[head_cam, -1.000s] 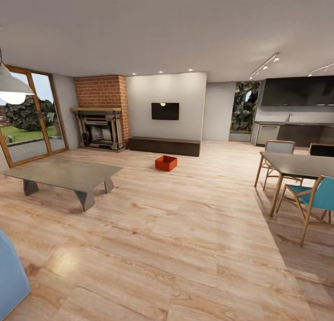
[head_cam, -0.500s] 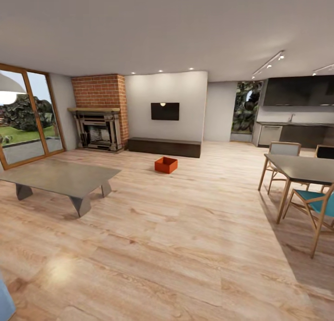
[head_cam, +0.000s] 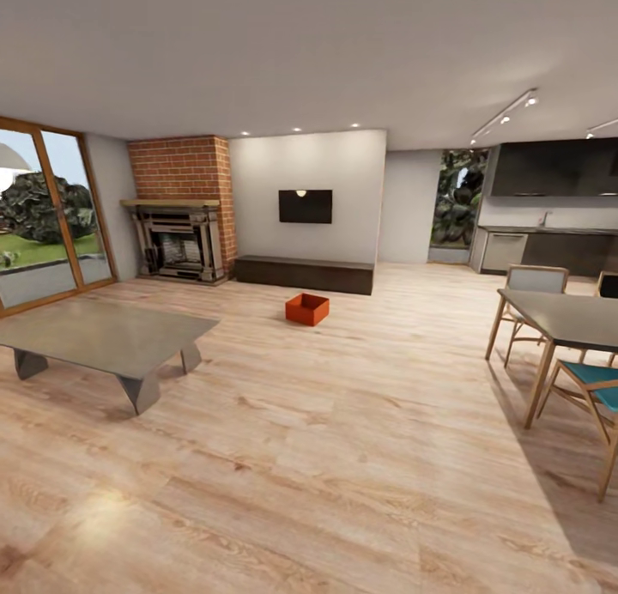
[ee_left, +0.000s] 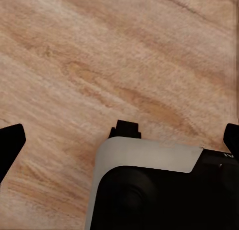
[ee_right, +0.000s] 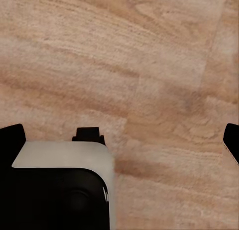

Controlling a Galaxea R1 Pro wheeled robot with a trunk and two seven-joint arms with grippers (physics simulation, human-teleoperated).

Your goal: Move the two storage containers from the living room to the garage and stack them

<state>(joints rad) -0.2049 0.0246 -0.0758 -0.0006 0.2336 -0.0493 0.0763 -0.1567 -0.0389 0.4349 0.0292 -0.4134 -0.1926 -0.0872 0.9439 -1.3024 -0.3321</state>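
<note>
1. Between the earlier head pictures and now, the whole scene has shifted: the low table sits further left, the blue shape at the lower left corner is gone, and the dining chairs have slid toward the right edge. This reads as camera and base motion; the room's things hold their places relative to one another.
2. Head view: one storage container [head_cam: 307, 309], orange-red, open-topped, resting on the light plank flooring of the living room [head_cam: 343, 422], in front of the long dark cabinet [head_cam: 305, 274] and below the black TV screen [head_cam: 305, 206], well apart from the robot. Count: one container seen; one grey low table [head_cam: 103, 336]; one brick fireplace [head_cam: 178, 208]; one dining table [head_cam: 571, 315].
3. Handling, as a judgement: thin rigid walls, likely light, empty inside; best taken by opposite rims or walls, one gripper each side.
4. Left wrist view: left gripper [ee_left: 119, 135] spread wide, dark fingertips at either edge, nothing held, wood floor beneath.
5. Right wrist view: right gripper [ee_right: 119, 135] likewise spread wide, empty, over wood planks.
</note>
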